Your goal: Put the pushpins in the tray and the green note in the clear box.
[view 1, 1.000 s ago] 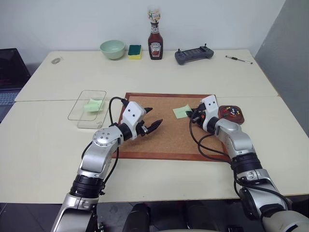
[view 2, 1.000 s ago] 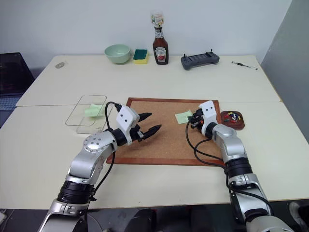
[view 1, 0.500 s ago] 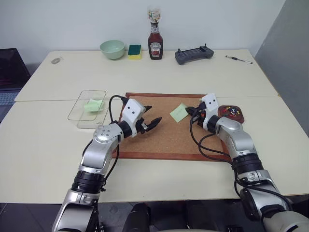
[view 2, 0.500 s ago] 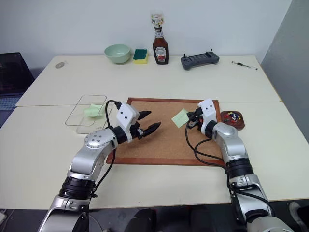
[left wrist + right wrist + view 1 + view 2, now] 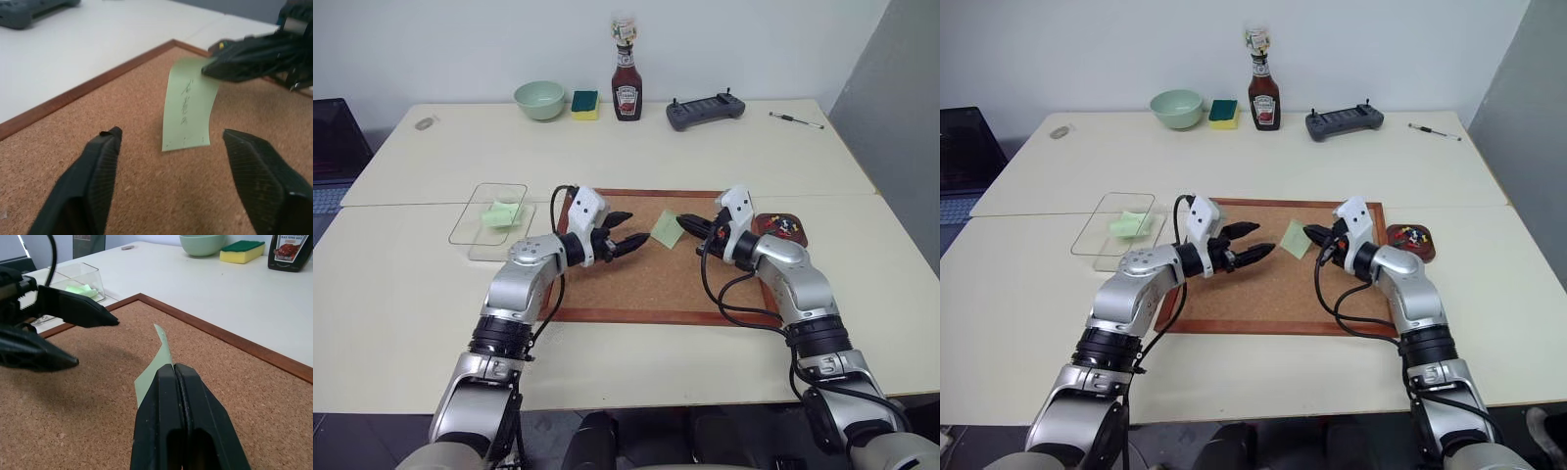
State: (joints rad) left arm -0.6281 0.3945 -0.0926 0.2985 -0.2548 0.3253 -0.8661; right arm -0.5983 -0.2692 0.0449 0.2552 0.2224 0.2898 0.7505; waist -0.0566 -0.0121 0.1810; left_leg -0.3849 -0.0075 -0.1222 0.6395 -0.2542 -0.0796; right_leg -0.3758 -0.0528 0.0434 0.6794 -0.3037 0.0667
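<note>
Green note [image 5: 666,230] now lifted above corkboard [image 5: 607,294], held in right gripper.

— What sits on the worktop [image 5: 636,147]?
— A corkboard [image 5: 646,279], the clear box [image 5: 489,217], and the tray [image 5: 785,227].
— And at the back?
— A green bowl [image 5: 539,99], a sponge [image 5: 584,104], a ketchup bottle [image 5: 626,86], a grey controller [image 5: 706,111] and a pen [image 5: 796,119].

Green note [image 5: 666,231]: pale green square with handwriting, slightly curled, held clear above the corkboard. Clear box [image 5: 492,217] on the tabletop beside the board's left edge, another pale green note lying inside. Tray [image 5: 784,230], dark reddish-brown, at the board's right edge with the pushpins [image 5: 787,226] in it.
</note>
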